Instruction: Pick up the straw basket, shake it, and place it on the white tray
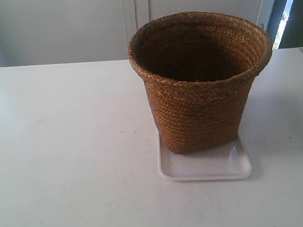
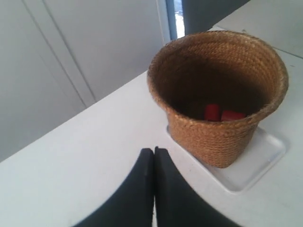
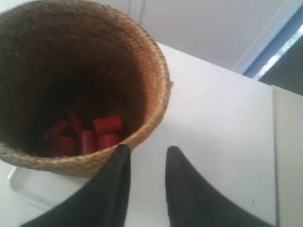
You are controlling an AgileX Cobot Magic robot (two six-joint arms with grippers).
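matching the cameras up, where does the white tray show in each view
Exterior view: white tray sticks out under the straw basket, camera side.
Left wrist view: tray shows beside the basket's base.
Right wrist view: tray sliver under the basket rim.
Shared landmark: the basket.

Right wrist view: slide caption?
Open right gripper beside the straw basket of red cylinders, standing on the white tray.

All three look down at the straw basket (image 1: 202,108), wrists closest.
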